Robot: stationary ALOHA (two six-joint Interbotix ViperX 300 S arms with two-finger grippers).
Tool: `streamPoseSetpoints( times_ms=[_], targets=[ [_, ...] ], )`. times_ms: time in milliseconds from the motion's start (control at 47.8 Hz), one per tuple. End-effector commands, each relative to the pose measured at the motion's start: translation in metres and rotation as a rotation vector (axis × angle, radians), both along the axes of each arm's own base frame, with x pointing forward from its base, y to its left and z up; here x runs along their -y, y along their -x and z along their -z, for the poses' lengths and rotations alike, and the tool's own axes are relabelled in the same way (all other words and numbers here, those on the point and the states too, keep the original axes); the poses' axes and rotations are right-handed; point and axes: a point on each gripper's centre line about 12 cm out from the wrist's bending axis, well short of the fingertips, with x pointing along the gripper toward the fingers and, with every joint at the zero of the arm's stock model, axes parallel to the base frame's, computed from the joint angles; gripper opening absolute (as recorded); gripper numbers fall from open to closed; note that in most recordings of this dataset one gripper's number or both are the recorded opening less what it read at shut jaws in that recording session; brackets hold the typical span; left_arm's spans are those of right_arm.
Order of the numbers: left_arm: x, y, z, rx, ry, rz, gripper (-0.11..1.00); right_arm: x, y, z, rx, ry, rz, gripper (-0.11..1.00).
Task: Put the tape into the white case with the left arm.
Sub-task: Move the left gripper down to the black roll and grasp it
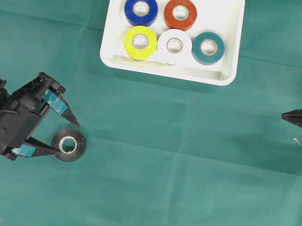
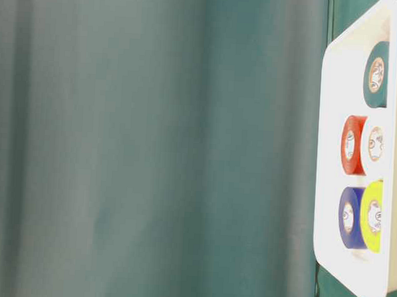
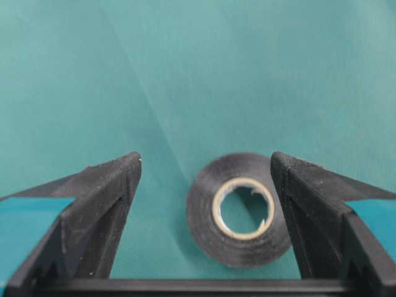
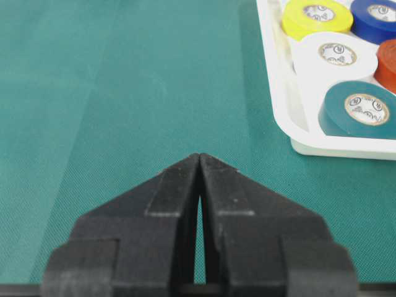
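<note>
We see the left claw spread wide over the green desk, its two pointed fingers with teal pads standing either side of a black tape roll. The roll lies flat on the cloth, and in the left wrist view it sits nearer one finger than the other; whether that finger touches it we cannot tell. Nothing is gripped.

The white case rests at the far edge of the desk, well apart from the black roll. We count five rolls inside it: a blue roll and a red roll in the back row, a yellow roll, a white roll and a teal roll in front. One space remains bare beside the red roll.

The right claw sits at the right edge of the desk, its plain black fingers pressed together to a point and holding nothing.
</note>
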Motion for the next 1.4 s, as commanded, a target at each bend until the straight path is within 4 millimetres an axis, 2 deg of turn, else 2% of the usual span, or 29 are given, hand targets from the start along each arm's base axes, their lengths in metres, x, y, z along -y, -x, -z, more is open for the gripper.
streamPoseSetpoints(
  times_ms=[0,377,607,1026,1382],
  targets=[
    [0.003,-0.005,0.000,-0.003,0.003,0.002,0.84,0.000,-0.002,-0.004,0.008,0.001,0.001,-0.09],
    [0.011,-0.033,0.041,-0.150,-0.049,-0.002,0.84,0.000,-0.002,-0.003,0.008,0.001,0.000,-0.09],
    [-0.002,-0.027,0.062,-0.292,-0.090,-0.035,0.84,0.000,-0.002,-0.003,0.006,0.001,0.001,-0.09],
    [-0.019,-0.026,0.066,-0.323,-0.097,-0.081,0.77,0.000,-0.002,-0.004,0.009,0.001,0.000,-0.09],
    [-0.018,-0.028,0.064,-0.322,-0.089,-0.089,0.73,0.000,-0.002,-0.004,0.008,0.001,0.001,-0.09]
  ],
)
